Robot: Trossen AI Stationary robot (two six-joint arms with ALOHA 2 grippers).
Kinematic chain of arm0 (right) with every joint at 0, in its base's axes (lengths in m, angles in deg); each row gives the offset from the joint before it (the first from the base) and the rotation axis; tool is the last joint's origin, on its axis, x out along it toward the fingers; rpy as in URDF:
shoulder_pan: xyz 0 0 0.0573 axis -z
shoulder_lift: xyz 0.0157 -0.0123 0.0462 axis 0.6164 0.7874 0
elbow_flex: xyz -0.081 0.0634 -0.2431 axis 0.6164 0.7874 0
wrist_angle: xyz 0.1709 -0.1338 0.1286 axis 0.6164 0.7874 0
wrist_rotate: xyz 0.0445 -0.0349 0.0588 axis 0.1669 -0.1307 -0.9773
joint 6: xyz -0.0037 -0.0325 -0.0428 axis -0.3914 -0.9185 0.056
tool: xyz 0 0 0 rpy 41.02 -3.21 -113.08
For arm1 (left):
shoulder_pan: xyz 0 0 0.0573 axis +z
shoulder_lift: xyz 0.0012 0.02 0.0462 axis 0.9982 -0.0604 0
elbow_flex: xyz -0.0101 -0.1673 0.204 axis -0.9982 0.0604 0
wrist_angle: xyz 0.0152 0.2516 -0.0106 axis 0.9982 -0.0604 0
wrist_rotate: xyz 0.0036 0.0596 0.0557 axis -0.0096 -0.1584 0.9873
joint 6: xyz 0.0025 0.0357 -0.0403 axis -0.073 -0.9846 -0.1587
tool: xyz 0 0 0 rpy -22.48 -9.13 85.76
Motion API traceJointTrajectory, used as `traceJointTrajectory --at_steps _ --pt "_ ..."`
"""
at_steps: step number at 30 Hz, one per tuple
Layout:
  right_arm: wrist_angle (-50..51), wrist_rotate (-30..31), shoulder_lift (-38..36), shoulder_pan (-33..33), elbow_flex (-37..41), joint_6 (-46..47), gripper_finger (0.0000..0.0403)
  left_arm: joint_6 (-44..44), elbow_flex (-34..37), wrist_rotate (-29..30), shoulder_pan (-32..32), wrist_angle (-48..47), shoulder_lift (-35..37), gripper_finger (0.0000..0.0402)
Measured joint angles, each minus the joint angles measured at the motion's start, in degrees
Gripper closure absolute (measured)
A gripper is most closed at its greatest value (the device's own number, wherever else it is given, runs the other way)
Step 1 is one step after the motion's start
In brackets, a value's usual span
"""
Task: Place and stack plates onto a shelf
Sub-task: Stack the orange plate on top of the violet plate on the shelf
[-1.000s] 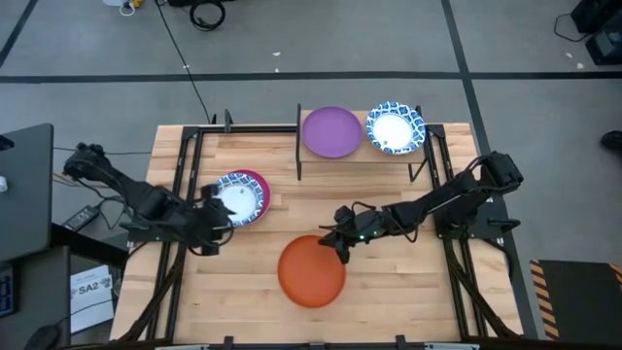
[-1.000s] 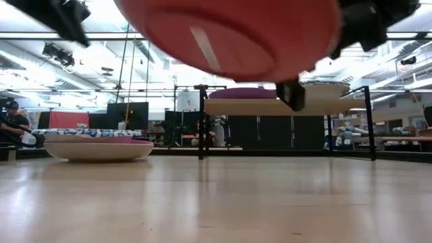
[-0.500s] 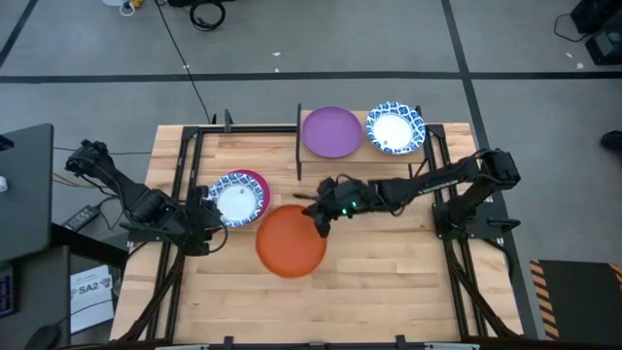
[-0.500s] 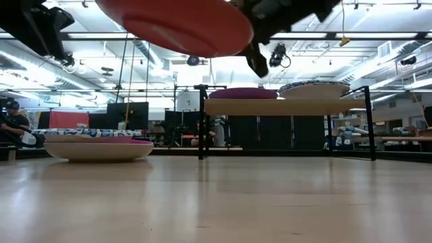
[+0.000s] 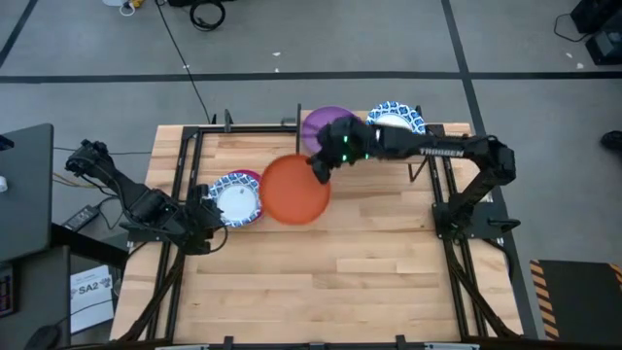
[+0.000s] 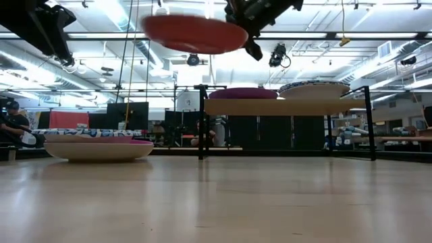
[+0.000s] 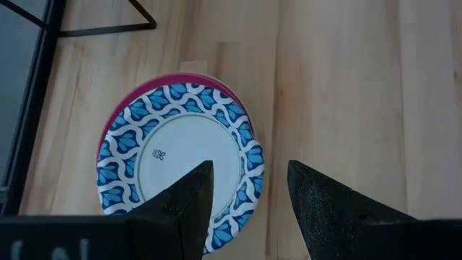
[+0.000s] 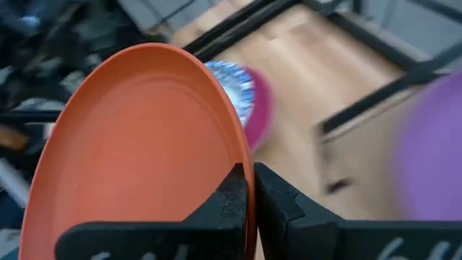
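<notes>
On the table: a wide light-wood top framed by black rails, carrying everything below.
Shelf: a light-wood board on thin black legs at the far edge of the table; in the low view it stands well clear of the tabletop.
Right arm: stretched from its base at the table's right side across toward the shelf's left end.
Left arm: well above the table's left part, pointing at the stack beside it.
Orange plate: held in the air, roughly level, just in front of the shelf's left end; in the low view it hangs higher than the shelf board.
Purple plate: on the left half of the shelf, partly covered from above by the right arm.
Blue-rimmed plate on the shelf: on the right half, next to the purple one; its far half shows past the arm.
Stack on the table: a second blue-rimmed plate lying on a magenta plate, whose rim shows along one side; the stack sits on the table's left part, near the orange plate's edge as seen from above.
Right gripper: clamped on the orange plate's rim, fingers pressed on either face of it.
Left gripper: fingers spread apart, holding nothing, poised above the near edge of the stack.
</notes>
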State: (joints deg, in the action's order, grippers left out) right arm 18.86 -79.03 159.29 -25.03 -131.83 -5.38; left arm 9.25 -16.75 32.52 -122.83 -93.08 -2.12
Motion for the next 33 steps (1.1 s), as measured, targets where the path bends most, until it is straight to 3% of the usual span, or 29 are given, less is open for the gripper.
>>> traceJointTrajectory --at_steps 8,19,33 --pt "10.37 -0.01 -0.07 11.08 -7.4 -3.47 0.0382 0.01 0.0 0.0 0.0 0.18 0.0 0.0216" --pt "12.3 -4.72 -0.07 25.03 -7.77 -5.37 0.0381 0.48 0.0 -0.02 0.0 0.22 0.0 0.0216" --pt "14.36 -4.39 0.42 31.07 -6.87 -7.55 0.0381 0.55 0.0 -0.02 0.0 0.31 0.0 0.0216"
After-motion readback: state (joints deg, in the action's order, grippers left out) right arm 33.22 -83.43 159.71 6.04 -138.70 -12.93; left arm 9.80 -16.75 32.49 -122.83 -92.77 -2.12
